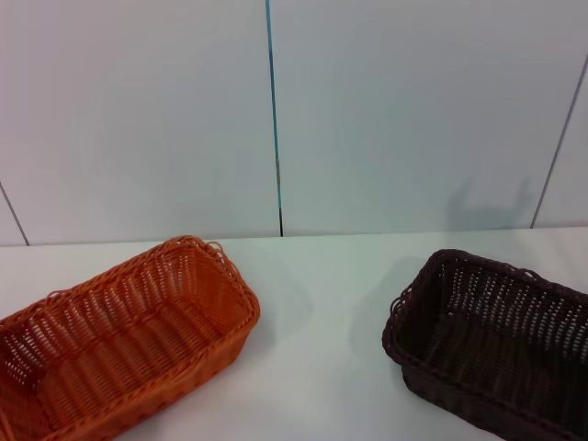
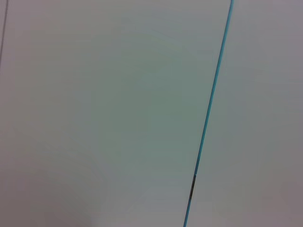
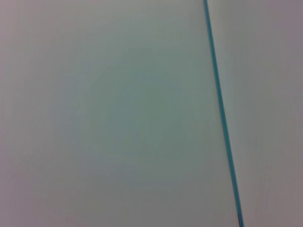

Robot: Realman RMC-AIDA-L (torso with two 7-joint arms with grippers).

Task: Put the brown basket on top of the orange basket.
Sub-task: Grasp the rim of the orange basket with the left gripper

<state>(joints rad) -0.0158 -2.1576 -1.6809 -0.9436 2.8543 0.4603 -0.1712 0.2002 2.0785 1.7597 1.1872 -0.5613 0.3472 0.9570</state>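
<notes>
In the head view the orange basket (image 1: 119, 344) sits on the white table at the near left, empty, its long side running diagonally. The brown basket (image 1: 491, 344) sits on the table at the near right, empty, cut off by the frame's right and lower edges. The two baskets stand apart with bare table between them. Neither gripper nor arm shows in the head view. Both wrist views show only a pale wall panel with a thin blue seam (image 2: 208, 113) (image 3: 221, 113), no fingers and no basket.
The white table (image 1: 322, 303) ends at a pale panelled wall (image 1: 386, 119) at the back. A vertical blue seam (image 1: 273, 110) runs down the wall. A faint shadow lies on the wall at the right (image 1: 491, 204).
</notes>
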